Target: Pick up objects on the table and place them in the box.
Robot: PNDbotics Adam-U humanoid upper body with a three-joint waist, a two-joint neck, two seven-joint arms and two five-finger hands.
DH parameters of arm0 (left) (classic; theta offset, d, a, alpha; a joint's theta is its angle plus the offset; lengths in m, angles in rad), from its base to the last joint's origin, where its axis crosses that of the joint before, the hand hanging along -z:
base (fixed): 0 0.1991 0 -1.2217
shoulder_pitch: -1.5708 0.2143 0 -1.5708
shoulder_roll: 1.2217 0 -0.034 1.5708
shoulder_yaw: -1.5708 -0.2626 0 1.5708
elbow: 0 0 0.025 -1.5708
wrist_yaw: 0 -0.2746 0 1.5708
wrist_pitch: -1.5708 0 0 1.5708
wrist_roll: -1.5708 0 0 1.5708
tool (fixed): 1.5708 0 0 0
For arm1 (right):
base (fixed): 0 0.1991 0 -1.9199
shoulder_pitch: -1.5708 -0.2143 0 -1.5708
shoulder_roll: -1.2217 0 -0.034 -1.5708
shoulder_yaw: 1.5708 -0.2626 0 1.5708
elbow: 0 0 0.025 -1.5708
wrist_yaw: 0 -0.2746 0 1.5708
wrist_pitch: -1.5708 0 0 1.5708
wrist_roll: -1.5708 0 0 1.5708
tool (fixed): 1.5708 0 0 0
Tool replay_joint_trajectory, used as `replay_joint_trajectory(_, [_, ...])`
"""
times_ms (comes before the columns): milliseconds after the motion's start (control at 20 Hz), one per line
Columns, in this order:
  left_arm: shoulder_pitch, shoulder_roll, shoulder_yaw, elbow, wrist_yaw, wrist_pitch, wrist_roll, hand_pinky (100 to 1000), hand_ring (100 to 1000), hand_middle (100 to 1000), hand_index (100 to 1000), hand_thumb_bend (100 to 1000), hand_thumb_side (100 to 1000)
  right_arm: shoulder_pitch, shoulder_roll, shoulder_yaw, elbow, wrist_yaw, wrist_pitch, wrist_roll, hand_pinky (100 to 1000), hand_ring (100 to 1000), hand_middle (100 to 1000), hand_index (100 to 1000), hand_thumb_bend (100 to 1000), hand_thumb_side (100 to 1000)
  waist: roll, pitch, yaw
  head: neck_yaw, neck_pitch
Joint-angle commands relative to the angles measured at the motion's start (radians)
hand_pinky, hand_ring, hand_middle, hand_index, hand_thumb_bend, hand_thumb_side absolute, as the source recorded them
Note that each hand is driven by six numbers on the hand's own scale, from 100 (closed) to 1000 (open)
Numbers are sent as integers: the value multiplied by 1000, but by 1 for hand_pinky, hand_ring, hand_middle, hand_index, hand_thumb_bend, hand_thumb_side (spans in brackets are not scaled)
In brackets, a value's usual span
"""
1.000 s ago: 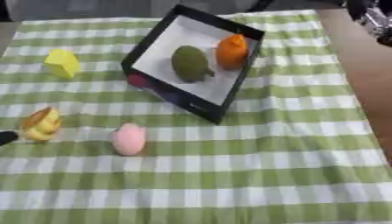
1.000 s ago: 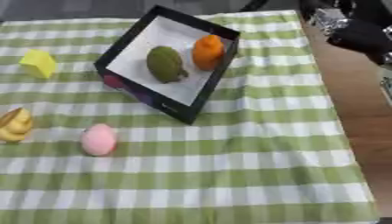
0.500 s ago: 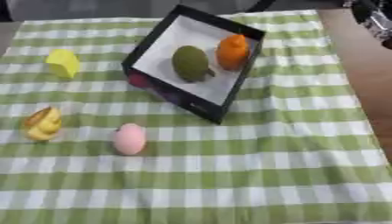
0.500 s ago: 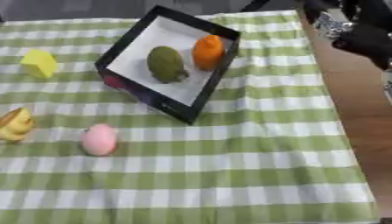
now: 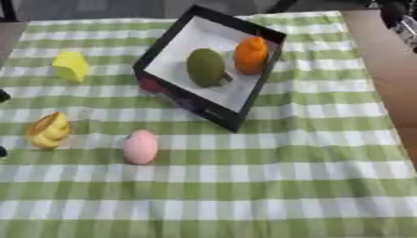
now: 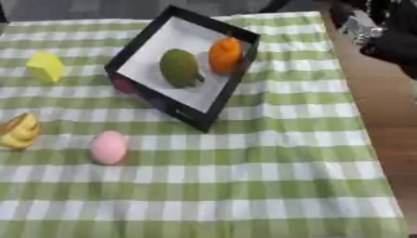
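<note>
Sitting on the bench (image 5: pixel 383 88) is a green and white checked cloth (image 5: pixel 269 186), and on the cloth is a black box (image 5: pixel 254 88) with a white inside. The box is turned at an angle. Two things lie in the box, close together: a dark green fruit (image 5: pixel 205 68) that looks like an avocado, and an orange fruit (image 5: pixel 250 56) just to its right.

Three more things are out on the cloth, left of the box. A yellow block (image 5: pixel 71 66) sits near the far left side. A yellow and brown bread roll lies near the left edge, closer to the robot. A pink egg-shaped thing (image 5: pixel 141 146) lies just to the right of the bread roll, near the front corner of the box but not touching it.

The right hand (image 6: pixel 391 39) is dark and shows at the top right corner of the right eye view, over the bare brown bench, well away from the box. I cannot tell if its fingers are curled or straight. Small dark bits (image 5: pixel 3 95) poke in at the left edge of the left eye view; I cannot tell what they are.
</note>
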Motion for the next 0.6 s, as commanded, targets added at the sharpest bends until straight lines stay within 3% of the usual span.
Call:
replay_joint_trajectory(50, [-6, 27, 4, -2, 2, 1, -4, 914, 800, 760, 832, 701, 114, -11, -18, -6, -12, -2, 1, 4, 984, 822, 705, 791, 274, 327, 5, -24, 2, -3, -3])
replay_joint_trajectory(300, [23, 49, 0, -66, 15, 10, 6, 914, 800, 762, 840, 746, 194, -11, -16, -5, -10, 0, 2, 8, 984, 822, 705, 790, 275, 329, 3, -21, 0, -5, -3])
replay_joint_trajectory(600, [43, 60, -5, -137, 25, 75, 67, 914, 793, 758, 842, 734, 185, -13, -14, -1, -9, 0, 3, 14, 984, 822, 705, 790, 276, 330, 1, -20, -2, -13, -3])
